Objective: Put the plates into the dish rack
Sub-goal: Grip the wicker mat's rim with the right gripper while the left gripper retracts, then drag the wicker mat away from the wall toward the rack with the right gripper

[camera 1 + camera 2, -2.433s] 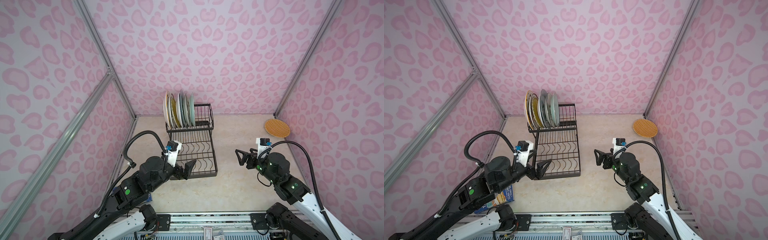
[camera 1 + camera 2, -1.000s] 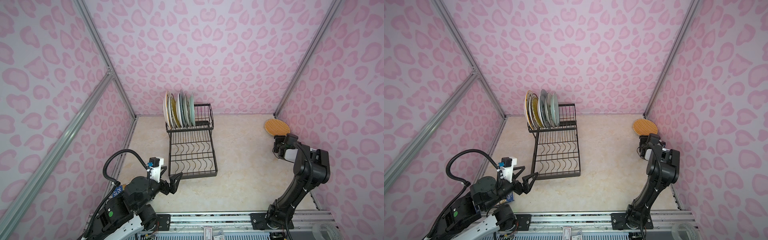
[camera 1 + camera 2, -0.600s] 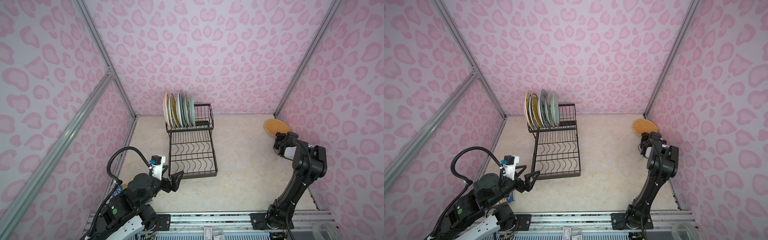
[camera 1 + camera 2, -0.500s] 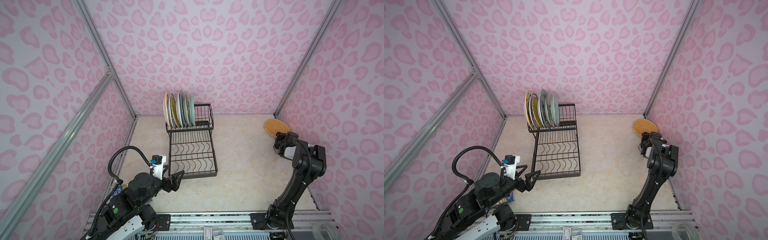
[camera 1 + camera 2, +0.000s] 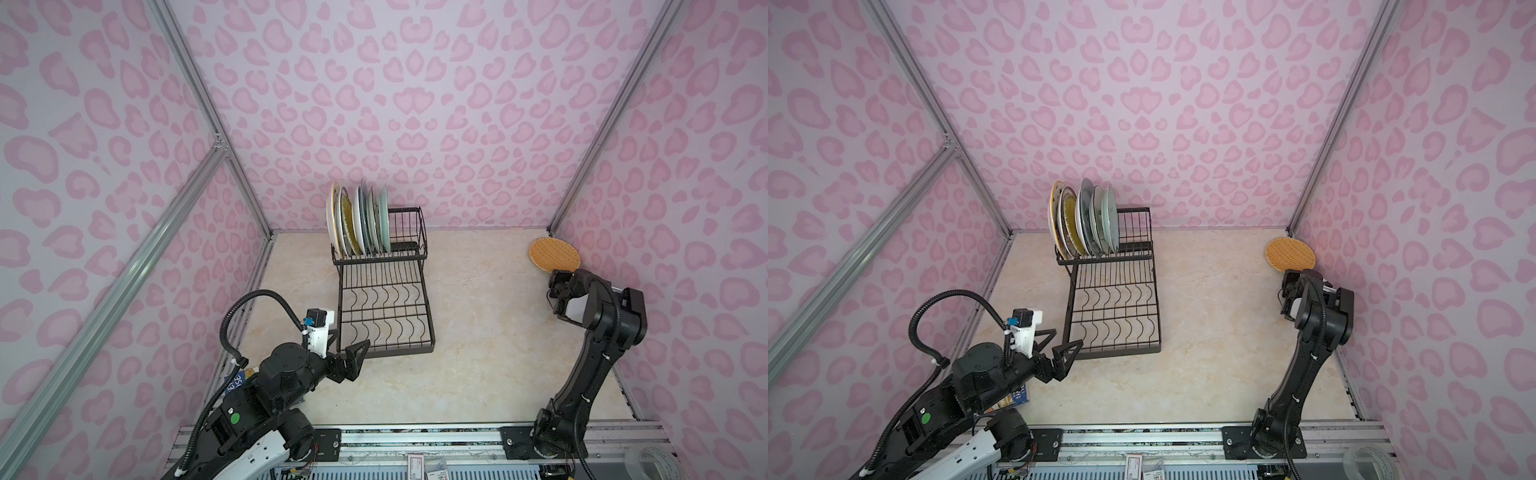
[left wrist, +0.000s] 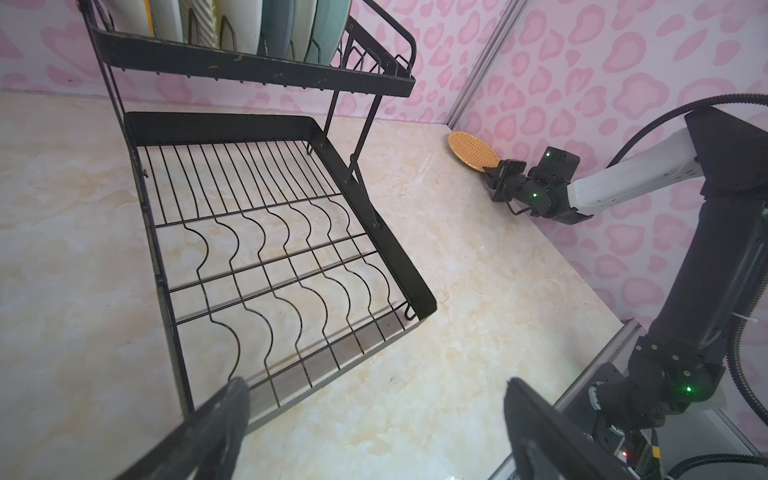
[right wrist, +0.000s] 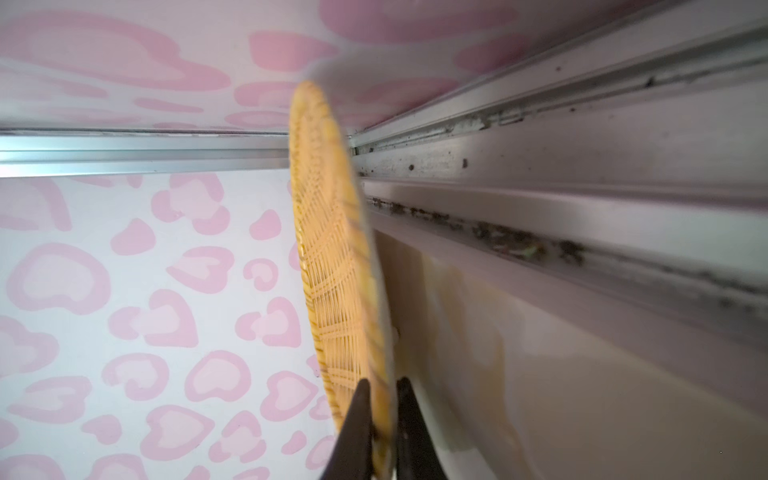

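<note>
Stiffness is what we expect from the orange woven-look plate (image 5: 555, 253): rigid, probably smooth and slippery, fairly heavy for a thin pinch, and breakable if it drops. It lies in the far right corner of the worktop (image 5: 478, 332), well apart from the dish rack (image 5: 384, 307), whose raised tier already holds a row of upright plates (image 5: 359, 220). We judge the near rim the only place to take it, gripped deep enough that it cannot pivot. The right claw (image 7: 381, 384) is pressed together on that rim, one finger on each face. The left claw (image 6: 374, 390) hangs spread and empty by the rack's near end. A second ago the right claw stood spread at the plate's edge; now it pinches. The plate itself has not shifted.
</note>
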Controlling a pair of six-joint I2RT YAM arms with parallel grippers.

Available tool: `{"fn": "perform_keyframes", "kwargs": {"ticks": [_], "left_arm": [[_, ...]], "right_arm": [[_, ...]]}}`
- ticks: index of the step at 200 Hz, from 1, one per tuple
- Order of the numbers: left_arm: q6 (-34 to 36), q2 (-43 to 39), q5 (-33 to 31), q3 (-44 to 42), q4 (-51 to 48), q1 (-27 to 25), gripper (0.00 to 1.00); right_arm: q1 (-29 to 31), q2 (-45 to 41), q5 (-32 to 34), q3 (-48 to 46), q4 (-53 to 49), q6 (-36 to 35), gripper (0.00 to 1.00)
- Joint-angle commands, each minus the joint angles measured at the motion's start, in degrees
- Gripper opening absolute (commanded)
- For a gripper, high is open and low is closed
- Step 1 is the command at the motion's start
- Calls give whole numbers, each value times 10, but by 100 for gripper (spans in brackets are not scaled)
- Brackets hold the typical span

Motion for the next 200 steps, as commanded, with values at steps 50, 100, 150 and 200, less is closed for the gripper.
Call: {"fn": "perform_keyframes", "kwargs": {"ticks": [50,100,150,200], "left_arm": [[9,15,26,-5,34,29,97],[10,23,45,-7,41,53,97],[14,19,61,-9,52,58,97],[21,43,65,-6,47,58,97]], "right_arm": [[9,-19,-35,-17,-2,13,0],[39,-89,-48,-47,26,11,0],[78,-165,-60,-110,72,29,0],[101,-246,-75,-210,92,25,0]]}}
